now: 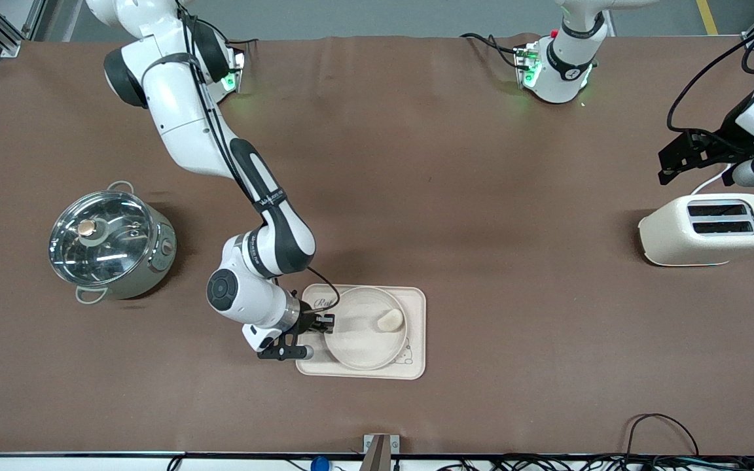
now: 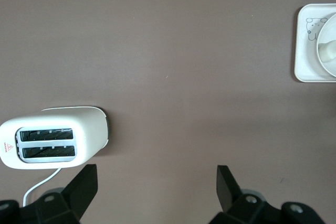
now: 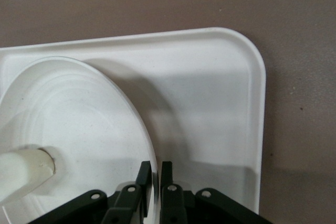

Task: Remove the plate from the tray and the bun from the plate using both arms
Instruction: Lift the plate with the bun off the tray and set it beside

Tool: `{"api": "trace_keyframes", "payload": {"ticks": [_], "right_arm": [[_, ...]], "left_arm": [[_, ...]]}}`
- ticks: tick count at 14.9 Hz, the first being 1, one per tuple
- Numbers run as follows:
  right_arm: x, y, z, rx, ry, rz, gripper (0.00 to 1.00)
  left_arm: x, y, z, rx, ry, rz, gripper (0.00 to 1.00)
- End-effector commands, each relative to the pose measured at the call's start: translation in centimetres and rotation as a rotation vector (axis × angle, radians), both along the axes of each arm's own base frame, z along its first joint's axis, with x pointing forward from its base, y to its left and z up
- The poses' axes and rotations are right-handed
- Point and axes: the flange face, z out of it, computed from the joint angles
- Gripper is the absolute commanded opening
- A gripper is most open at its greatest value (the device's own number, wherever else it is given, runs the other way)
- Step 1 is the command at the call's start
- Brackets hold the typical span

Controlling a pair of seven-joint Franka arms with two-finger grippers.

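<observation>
Cream plate [image 1: 364,340] with bun [image 1: 390,319] on "Rab…"-lettered tray [image 1: 416,340], brown table [image 1: 416,163].
Right gripper [image 3: 156,174] pinching plate rim at nine o'clock; left gripper [image 2: 156,182] spread wide above toaster [image 2: 52,142].

Brown table [image 1: 416,163], lidded steel pot [image 1: 110,245], cream toaster [image 1: 707,229], cream tray [image 1: 416,327]

Sitting on the table: one plate [image 1: 360,340], one bun [image 1: 390,319], one tray [image 1: 416,327], one toaster [image 1: 707,230], one pot [image 1: 112,242].
</observation>
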Motion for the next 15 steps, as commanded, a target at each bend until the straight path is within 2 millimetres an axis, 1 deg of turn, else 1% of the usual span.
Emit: {"api": "trace_keyframes", "payload": {"ticks": [1,2,4,6,8,9,11,12,14,15], "right_arm": [[0.3,-0.2,0.3,0.013,0.000,0.011,0.06],[0.3,-0.2,0.5,0.012,0.006,0.015,0.03],[0.6,-1.4,0.7,0.010,0.034,0.012,0.01],[0.9,-2.3,2.1,0.013,0.053,0.014,0.01],[0.9,-2.7,4.4,0.019,0.083,0.030,0.01],[1.0,-3.1,6.0,0.025,0.090,0.035,0.01],[1.0,-2.9,9.1,0.035,0.073,0.048,0.01],[0.4,-2.8,10.8,0.036,0.090,0.065,0.00],[-1.6,-2.4,13.3,0.036,0.135,0.098,0.00],[-3.1,-1.9,14.4,0.033,0.145,0.112,0.00]], "left_arm": [[0.1,0.2,0.3,-0.002,0.005,-0.007,1.00],[0.1,0.2,0.3,-0.002,0.005,-0.007,1.00],[0.1,0.2,0.3,-0.002,0.005,-0.007,1.00],[0.1,0.2,0.3,-0.002,0.005,-0.007,1.00],[0.1,0.2,0.3,-0.002,0.005,-0.007,1.00],[0.1,0.2,0.3,-0.002,0.005,-0.007,1.00],[0.1,0.2,0.2,-0.002,0.007,-0.007,1.00],[0.1,0.2,0.3,-0.002,0.005,-0.007,1.00],[0.1,0.2,0.3,-0.002,0.005,-0.007,1.00],[0.1,0.2,0.3,-0.002,0.005,-0.007,1.00]]}}
